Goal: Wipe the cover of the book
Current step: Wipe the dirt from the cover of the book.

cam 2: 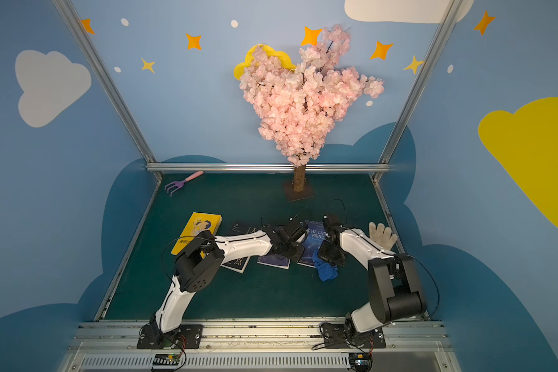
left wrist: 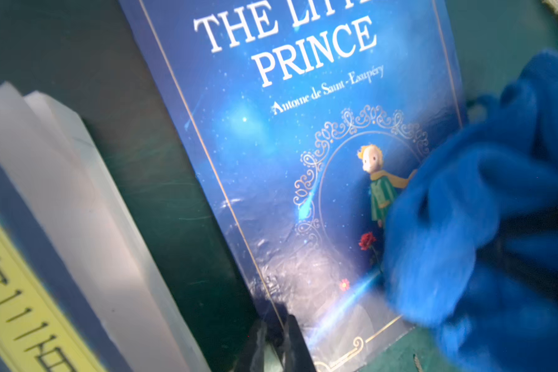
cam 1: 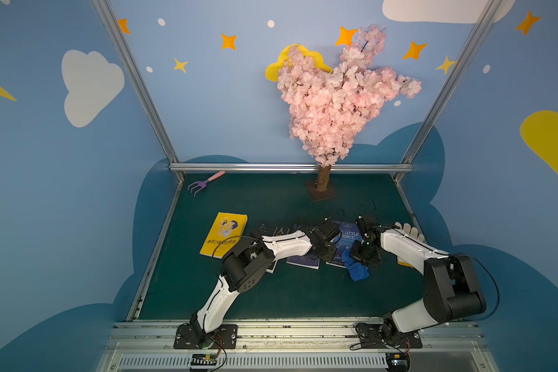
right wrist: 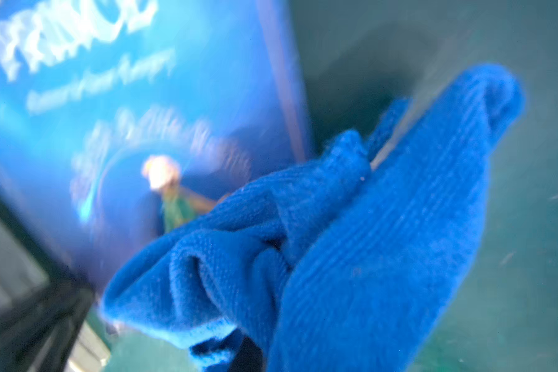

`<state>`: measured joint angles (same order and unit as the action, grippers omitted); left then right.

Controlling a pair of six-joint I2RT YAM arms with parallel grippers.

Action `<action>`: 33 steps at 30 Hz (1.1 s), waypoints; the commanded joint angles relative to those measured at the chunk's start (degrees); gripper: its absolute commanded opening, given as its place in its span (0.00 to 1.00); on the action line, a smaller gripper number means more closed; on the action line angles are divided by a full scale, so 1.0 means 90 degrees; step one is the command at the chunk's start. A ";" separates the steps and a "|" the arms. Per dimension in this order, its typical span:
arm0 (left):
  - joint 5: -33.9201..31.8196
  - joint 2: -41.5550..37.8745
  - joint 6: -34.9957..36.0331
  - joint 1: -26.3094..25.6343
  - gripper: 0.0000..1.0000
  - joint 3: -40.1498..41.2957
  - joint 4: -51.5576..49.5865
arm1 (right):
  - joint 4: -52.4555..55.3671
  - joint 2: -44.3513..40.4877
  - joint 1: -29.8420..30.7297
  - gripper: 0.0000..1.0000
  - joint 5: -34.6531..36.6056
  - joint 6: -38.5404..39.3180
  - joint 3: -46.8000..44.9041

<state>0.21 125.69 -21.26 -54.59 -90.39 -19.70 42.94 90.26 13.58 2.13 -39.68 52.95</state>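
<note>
table (cam 1: 271,290): book (cam 1: 348,236) flat on right half, well off front edge
cloth (cam 1: 358,272) bunched over book's near right corner, part spilling onto table
right gripper (cam 1: 354,256) clamped on cloth
left gripper (left wrist: 276,343) narrow, looks pinched on book's near left corner
do: pin book with left, press cloth flat, sweep toward title, overlap passes

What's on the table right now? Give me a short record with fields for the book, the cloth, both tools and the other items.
book: The Little Prince, blue cover up, flat on the green mat
cloth: blue cloth, bunched, partly over the cover, partly over the mat
right tool: shut on the cloth
left tool: fingers close together at the book's edge; hold unclear
other items: yellow book, white glove, purple rake, blossom tree
</note>
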 commanded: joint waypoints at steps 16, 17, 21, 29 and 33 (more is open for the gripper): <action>0.0206 0.0584 -0.0047 -0.0066 0.15 0.0363 -0.0594 | 0.0310 0.1689 -0.0090 0.00 -0.0056 0.0060 0.1520; 0.0226 0.0604 -0.0048 -0.0067 0.15 0.0364 -0.0600 | 0.0197 0.1358 0.0124 0.00 0.0021 -0.0063 0.1060; 0.0265 0.0602 -0.0064 -0.0085 0.16 0.0368 -0.0595 | -0.0290 0.0392 0.0542 0.00 0.0034 -0.0451 -0.0285; 0.0046 0.0610 -0.0012 -0.0107 0.23 0.0336 -0.0625 | 0.0298 0.1375 -0.0455 0.00 0.0053 0.0236 0.1415; 0.0057 0.0599 0.0007 -0.0111 0.23 0.0340 -0.0634 | 0.0698 0.2348 -0.0699 0.00 0.0200 0.0340 0.2763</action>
<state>0.58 125.97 -22.11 -54.70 -90.26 -18.57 45.63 106.98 8.38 1.48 -38.33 73.06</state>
